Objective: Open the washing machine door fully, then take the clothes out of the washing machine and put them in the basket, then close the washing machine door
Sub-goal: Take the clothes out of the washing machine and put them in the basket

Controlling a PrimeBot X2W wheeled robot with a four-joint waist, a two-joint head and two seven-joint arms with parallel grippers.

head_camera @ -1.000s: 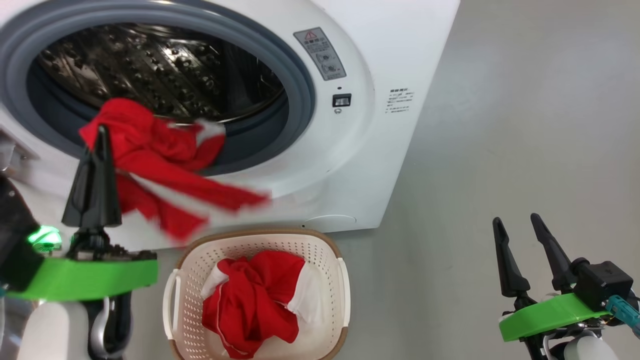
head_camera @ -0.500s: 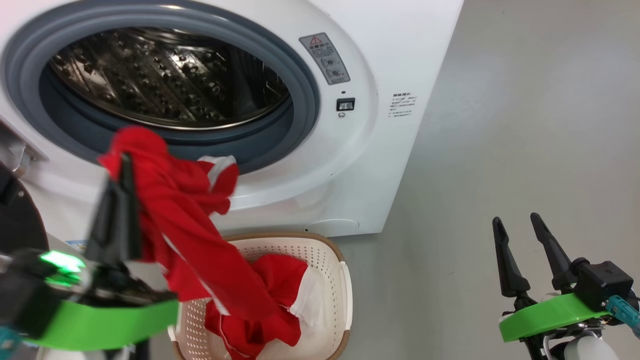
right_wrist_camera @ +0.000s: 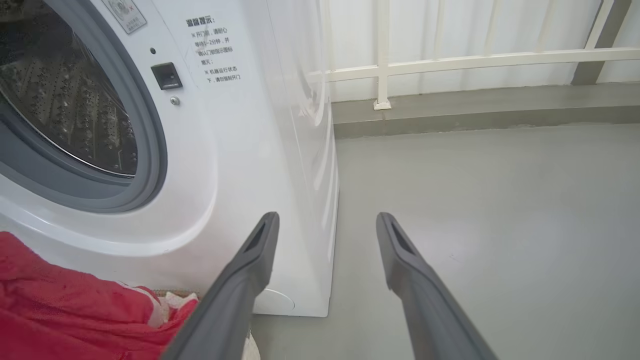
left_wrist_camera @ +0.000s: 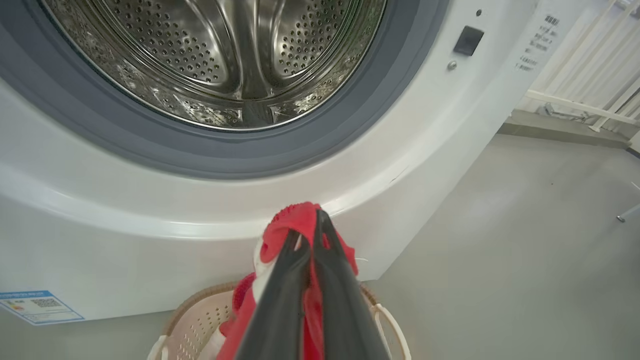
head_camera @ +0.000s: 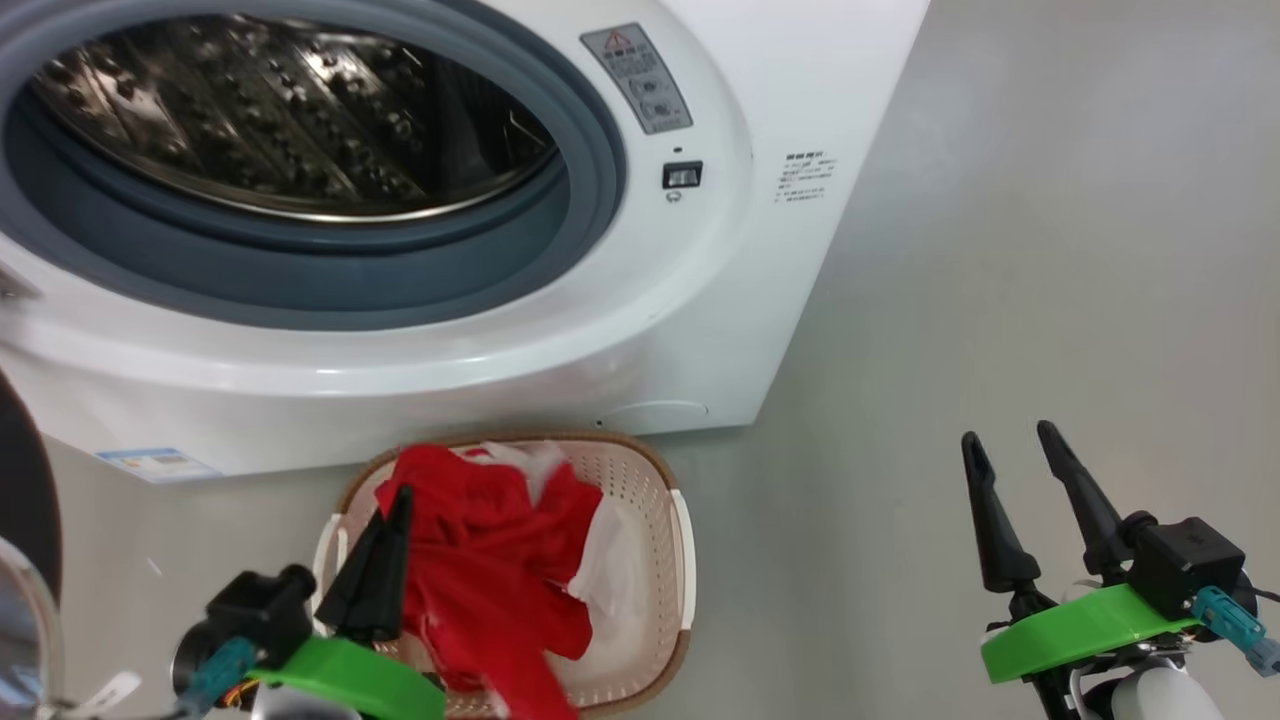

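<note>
The washing machine [head_camera: 700,300] takes up the upper half of the head view. Its steel drum [left_wrist_camera: 240,55] now shows bare metal all the way round. A second ago a red garment trailed out over the grey gasket [head_camera: 590,170] at the drum mouth's 6 o'clock; that garment has since travelled down and out. The head camera has also shifted a little, so the machine's slight move in the picture is not its own. With the drum apparently empty, I judge the unloading all but done: what remains is to let go of the cloth and shut the door.

The washing machine door [head_camera: 25,500] stands swung open at the 9 o'clock edge of the head view. The basket [head_camera: 682,560] sits on the floor at the drum mouth's 6 o'clock, just in front of the machine.

The clothes [head_camera: 490,570] are heaped in the basket, red with white patches, one tail spilling toward 6 o'clock. The left gripper [head_camera: 400,500] has its fingers pinched together on red fabric [left_wrist_camera: 300,220], over the basket's 9 o'clock side. The heap lies from its 12 to its 4 o'clock. The right gripper [head_camera: 1007,436] hangs spread wide and empty, well apart at the basket's 3 o'clock.
</note>
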